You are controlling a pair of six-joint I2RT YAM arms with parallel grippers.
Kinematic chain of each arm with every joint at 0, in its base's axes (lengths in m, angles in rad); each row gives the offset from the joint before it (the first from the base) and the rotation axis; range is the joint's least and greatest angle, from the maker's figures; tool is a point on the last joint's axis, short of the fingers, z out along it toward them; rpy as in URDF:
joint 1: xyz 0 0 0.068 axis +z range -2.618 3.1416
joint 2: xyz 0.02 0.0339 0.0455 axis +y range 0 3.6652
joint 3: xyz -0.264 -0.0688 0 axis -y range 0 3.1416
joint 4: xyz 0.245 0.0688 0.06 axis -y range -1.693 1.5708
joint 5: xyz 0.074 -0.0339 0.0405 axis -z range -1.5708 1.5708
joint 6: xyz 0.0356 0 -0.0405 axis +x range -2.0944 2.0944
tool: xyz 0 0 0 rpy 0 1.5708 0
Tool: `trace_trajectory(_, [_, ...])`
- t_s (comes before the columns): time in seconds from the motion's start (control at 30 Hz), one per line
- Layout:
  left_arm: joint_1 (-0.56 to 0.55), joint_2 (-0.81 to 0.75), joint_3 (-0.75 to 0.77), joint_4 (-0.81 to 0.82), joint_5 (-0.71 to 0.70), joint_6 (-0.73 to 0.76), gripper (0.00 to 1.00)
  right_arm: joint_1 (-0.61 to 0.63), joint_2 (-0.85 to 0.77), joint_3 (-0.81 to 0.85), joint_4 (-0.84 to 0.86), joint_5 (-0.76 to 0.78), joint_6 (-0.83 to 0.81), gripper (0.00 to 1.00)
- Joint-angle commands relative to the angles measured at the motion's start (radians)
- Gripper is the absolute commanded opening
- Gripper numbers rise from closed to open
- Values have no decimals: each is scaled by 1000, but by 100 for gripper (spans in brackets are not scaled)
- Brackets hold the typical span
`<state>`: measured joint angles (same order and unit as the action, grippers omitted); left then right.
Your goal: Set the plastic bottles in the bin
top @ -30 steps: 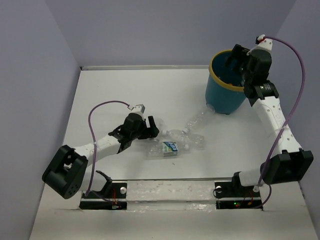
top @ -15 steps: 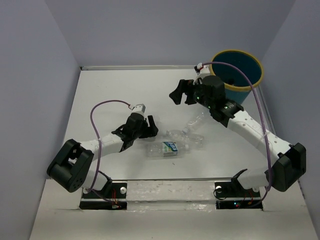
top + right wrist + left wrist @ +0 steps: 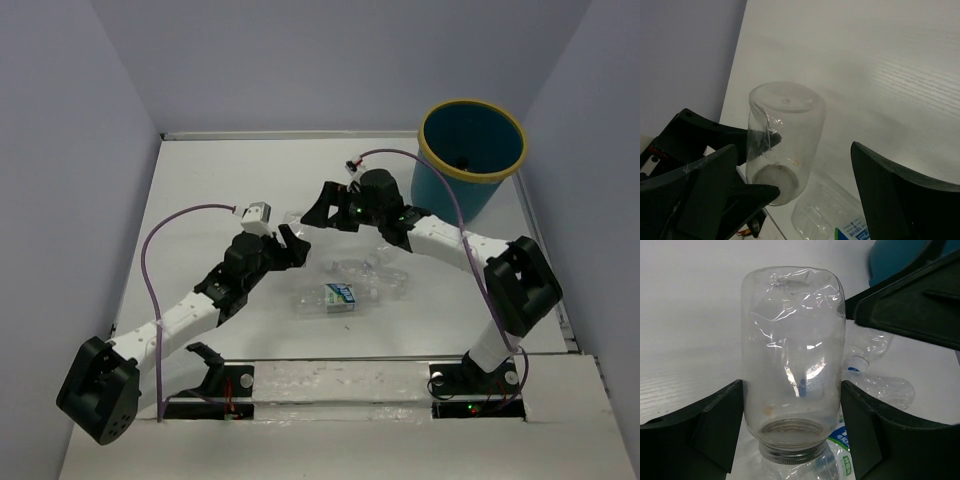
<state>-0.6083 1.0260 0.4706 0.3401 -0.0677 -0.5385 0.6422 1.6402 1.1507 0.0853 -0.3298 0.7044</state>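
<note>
My left gripper is shut on a clear plastic bottle, held up above the table with its silver-ringed neck pointing down. My right gripper is open and empty, its jaws standing wide on either side of that same bottle without touching it. Under them on the table lie a bottle with a blue label and two clear crushed bottles. The teal bin with a yellow rim stands at the back right.
The grey back wall and side walls close in the white table. The arm bases and a black rail run along the near edge. A purple cable loops over the left arm.
My right gripper has swung from over the bin leftward and down to the bottle in my left gripper. My left arm has lifted that bottle.
</note>
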Motion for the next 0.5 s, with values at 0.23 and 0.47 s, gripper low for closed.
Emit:
trace_trajectory(0.23, [-5, -93, -43, 123, 181, 17, 62, 56, 79, 35, 209, -172, 142, 83])
trace_trajectory(0.47, [-7, -170, -41, 90, 167, 5, 92, 56, 32, 50, 159, -85, 113, 27])
